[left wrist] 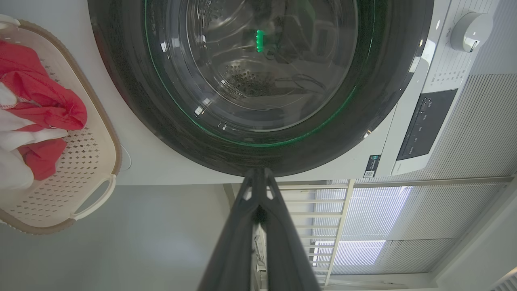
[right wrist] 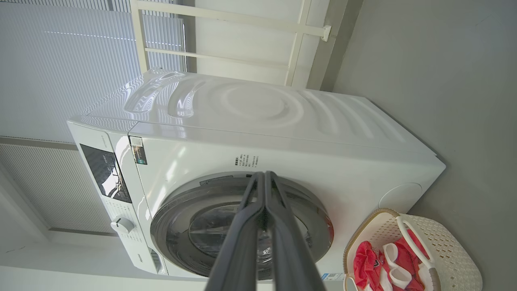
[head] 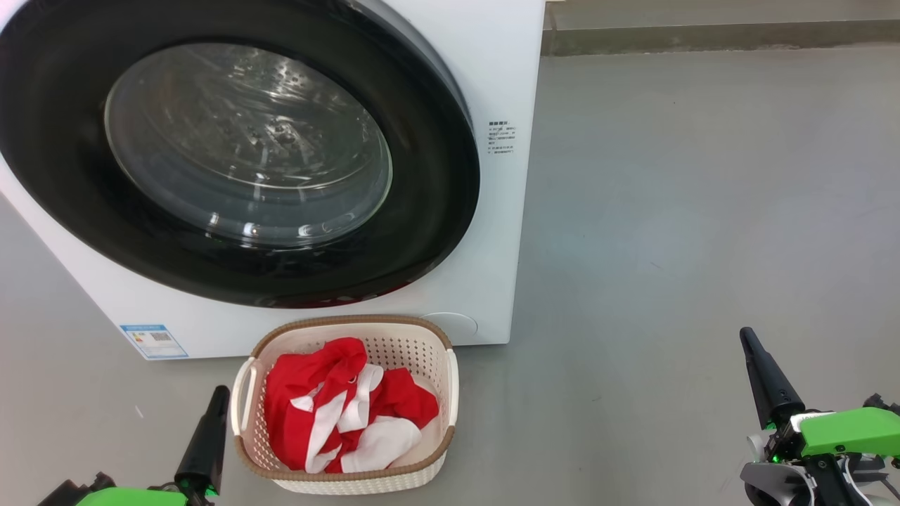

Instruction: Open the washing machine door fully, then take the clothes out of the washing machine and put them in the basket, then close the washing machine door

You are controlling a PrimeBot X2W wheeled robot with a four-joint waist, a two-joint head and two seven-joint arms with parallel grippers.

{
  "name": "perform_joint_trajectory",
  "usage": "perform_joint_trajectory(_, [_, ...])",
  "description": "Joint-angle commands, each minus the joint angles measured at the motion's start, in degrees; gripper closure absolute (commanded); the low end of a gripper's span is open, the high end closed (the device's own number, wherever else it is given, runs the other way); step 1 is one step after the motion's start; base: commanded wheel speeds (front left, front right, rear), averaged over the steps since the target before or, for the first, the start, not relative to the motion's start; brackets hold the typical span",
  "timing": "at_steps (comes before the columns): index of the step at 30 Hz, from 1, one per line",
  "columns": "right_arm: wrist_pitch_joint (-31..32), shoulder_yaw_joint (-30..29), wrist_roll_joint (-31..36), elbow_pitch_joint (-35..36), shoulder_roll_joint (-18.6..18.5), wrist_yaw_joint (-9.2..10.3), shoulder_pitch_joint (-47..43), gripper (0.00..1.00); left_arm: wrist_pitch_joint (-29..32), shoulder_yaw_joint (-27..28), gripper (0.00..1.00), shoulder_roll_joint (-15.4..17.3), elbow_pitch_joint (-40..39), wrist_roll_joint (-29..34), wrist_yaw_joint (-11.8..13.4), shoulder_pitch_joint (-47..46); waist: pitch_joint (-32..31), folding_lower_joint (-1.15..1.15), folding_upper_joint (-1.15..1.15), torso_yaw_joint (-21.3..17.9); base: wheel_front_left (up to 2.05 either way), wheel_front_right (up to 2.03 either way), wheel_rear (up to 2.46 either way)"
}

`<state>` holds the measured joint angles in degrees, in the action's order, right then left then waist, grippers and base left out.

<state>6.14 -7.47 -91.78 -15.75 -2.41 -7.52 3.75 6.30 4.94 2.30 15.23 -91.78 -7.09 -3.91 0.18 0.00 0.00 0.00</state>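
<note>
Left gripper [head: 220, 391], right gripper [head: 746, 334]: fingers together, empty. Clothes [head: 316, 393] in basket [head: 337, 321] look soft, light; I'd pinch a raised fold.

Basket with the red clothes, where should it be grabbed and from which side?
Probably the white side handle on the left of the basket, approached from that side by the nearby left gripper, once opened: the loop stands off the wall, leaving a gap for a finger.
</note>
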Motion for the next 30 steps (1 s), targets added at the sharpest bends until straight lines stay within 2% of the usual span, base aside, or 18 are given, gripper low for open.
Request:
perform_joint_trajectory(1, [0.4, 0.9, -0.3, 1.7, -0.5, 0.03, 2.4, 1.00, 0.2, 1.6, 1.00, 0.6, -1.2, -0.4, -0.4, -2.3, 0.0, 0.00, 0.00, 0.0, 0.00, 0.00, 0.00])
perform_joint_trajectory(30, [0.4, 0.9, -0.3, 1.7, -0.5, 0.03, 2.4, 1.00, 0.2, 1.6, 1.00, 0.6, -1.2, -0.4, -0.4, -2.3, 0.0, 0.00, 0.00, 0.0, 0.00, 0.00, 0.00])
